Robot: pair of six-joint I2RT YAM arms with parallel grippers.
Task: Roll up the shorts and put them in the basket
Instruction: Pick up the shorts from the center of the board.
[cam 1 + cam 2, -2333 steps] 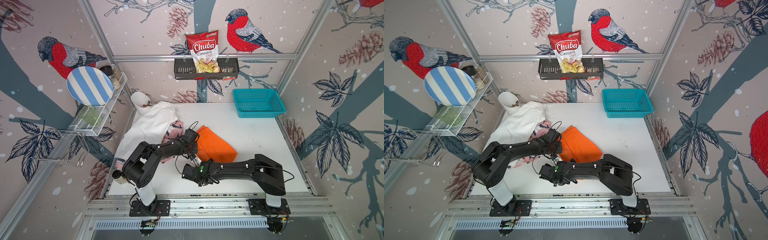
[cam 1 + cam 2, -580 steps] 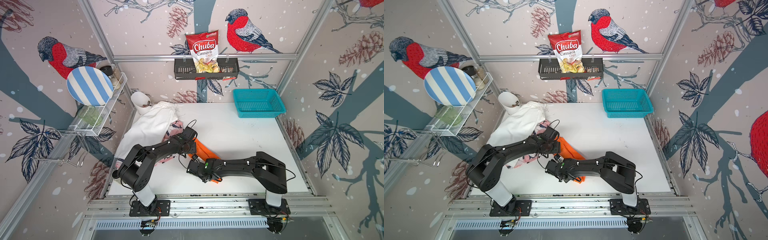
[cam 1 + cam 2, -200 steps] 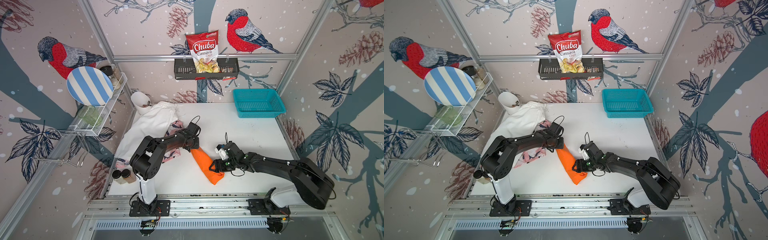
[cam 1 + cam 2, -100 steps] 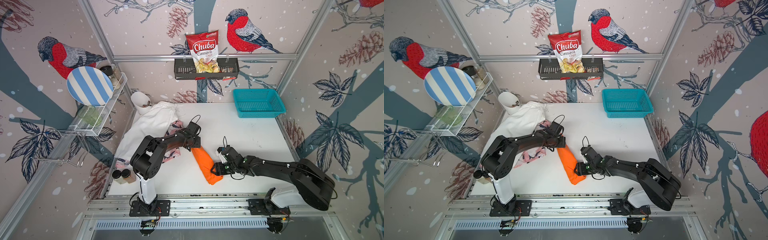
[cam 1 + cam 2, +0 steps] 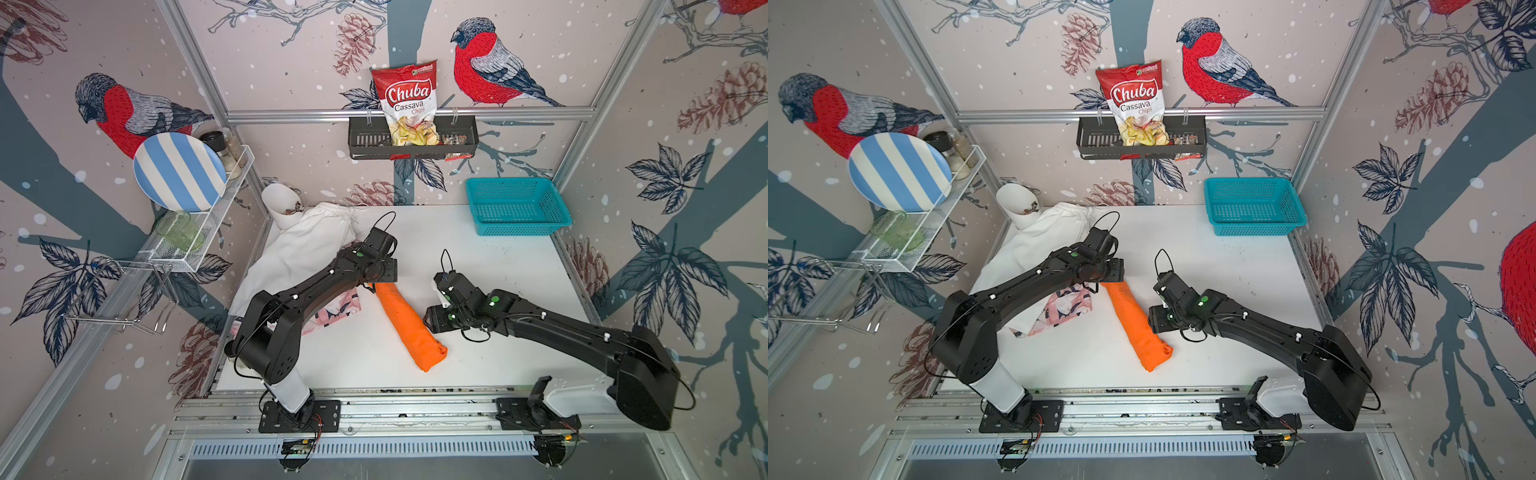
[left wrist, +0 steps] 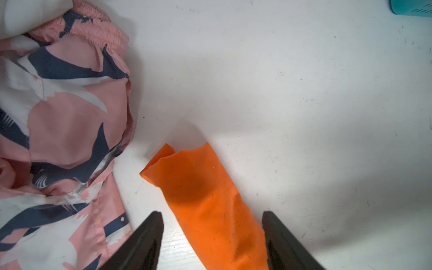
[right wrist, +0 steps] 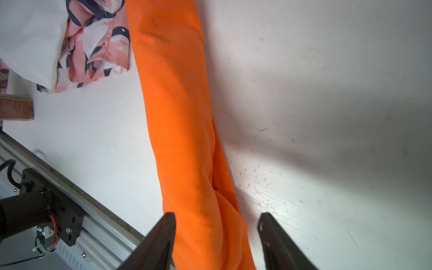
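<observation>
orange shorts (image 5: 409, 328) are rolled into a long tube, lying diagonal mid table (image 5: 478, 257) right beside the pink patterned shorts (image 5: 336, 305). left gripper (image 6: 211, 214) jaws open, raised well above one end, right gripper (image 7: 216, 215) jaws open, raised above and beside it further along

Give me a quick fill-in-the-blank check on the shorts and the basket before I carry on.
The rolled shorts are ____.
The white shorts lie partly over the ____ patterned shorts.
The teal basket holds ____.
Missing words: orange; pink; nothing.
</observation>
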